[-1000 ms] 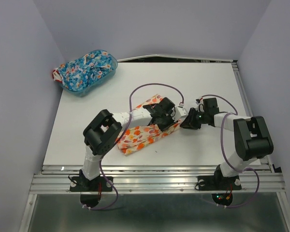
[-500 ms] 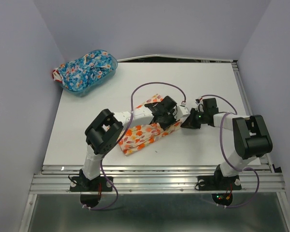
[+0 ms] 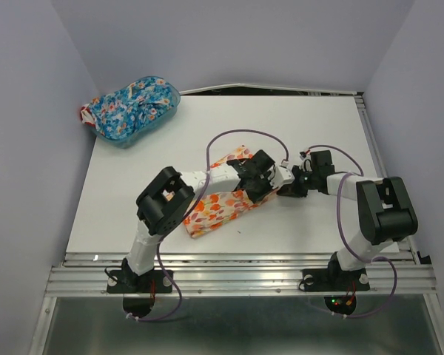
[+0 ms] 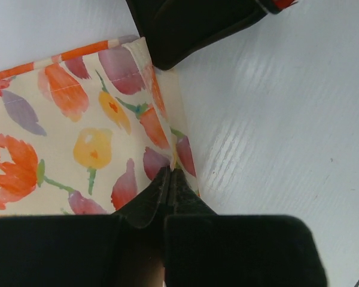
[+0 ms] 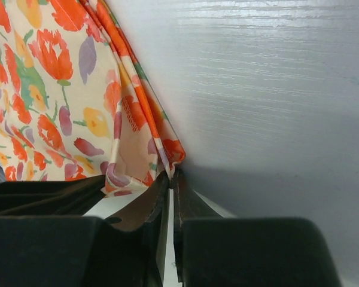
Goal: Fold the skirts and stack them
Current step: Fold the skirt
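Observation:
The cream-yellow skirt with orange-red flowers lies as a folded strip at the table's middle. My left gripper is shut on the skirt's right-end edge; in the left wrist view its fingertips pinch the hem of the skirt. My right gripper is shut on the same end from the right; in the right wrist view its tips pinch a bunched corner of the skirt. The blue floral skirt lies crumpled at the far left.
The blue skirt sits in a translucent blue plastic basket at the table's far left corner. Purple cables loop over both arms. The right gripper's black body shows close ahead in the left wrist view. Walls stand close on both sides.
My left gripper has moved right toward the right gripper. The right gripper has stayed in place. The skirt's strip reaches about as far right as before.

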Motion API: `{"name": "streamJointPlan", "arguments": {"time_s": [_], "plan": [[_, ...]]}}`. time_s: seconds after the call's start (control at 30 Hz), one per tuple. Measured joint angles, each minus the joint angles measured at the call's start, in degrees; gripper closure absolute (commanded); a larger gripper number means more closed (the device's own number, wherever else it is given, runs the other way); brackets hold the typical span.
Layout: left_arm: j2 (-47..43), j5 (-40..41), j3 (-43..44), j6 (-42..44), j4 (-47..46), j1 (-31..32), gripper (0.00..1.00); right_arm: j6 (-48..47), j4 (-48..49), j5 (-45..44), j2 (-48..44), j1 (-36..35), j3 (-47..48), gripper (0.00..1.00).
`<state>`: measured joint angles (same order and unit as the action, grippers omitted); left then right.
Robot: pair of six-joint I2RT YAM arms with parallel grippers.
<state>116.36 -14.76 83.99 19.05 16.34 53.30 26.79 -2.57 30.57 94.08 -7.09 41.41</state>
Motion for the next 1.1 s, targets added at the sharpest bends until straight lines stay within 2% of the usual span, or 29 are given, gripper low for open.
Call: {"name": "streamJointPlan", "arguments": {"time_s": [0.07, 0.2, 0.37, 0.4, 0.53, 0.67, 0.77, 0.97, 1.1], "plan": [[0.96, 0.13, 0.00, -0.35, 0.22, -0.04, 0.70, -0.26, -0.46, -0.22, -0.44, 0.00, 0.02, 0.87], [1.18, 0.39, 0.09, -0.68, 0.72, -0.04, 0.62, -2.05, -2.80, -0.59, -1.22, 0.39, 0.22, 0.86], [-0.48, 0.09, 0.70, -0.70, 2.40, -0.63, 0.57, -5.79, -8.11, -1.51, -1.36, 1.49, 2.38, 0.77], [-1.88, -0.11, 0.70, -0.68, 3.19, -0.87, 0.56, -7.17, -9.77, -1.92, -1.36, 1.75, 3.30, 0.65], [-10.23, -0.81, -0.13, -0.74, 4.26, -1.95, 0.58, -10.27, -14.56, -3.21, -1.64, 2.71, 6.67, 0.41], [-21.40, -2.32, -4.55, -1.40, 4.24, -5.33, 0.60, -12.55, -19.45, -3.15, -3.58, 3.02, 10.84, 0.39], [-27.04, -2.89, -9.55, -1.60, 4.35, -12.07, 0.60, -13.40, -21.18, -2.45, -5.70, 3.02, 12.13, 0.36], [-27.30, -0.61, -16.81, -1.18, 6.29, -28.46, 0.58, -13.03, -23.67, 4.09, -2.08, 3.02, 11.82, 0.30], [-27.12, 0.22, -17.22, -0.83, 7.17, -33.66, 0.59, -11.98, -23.32, 8.20, 2.82, 3.02, 10.34, 0.46]]}}
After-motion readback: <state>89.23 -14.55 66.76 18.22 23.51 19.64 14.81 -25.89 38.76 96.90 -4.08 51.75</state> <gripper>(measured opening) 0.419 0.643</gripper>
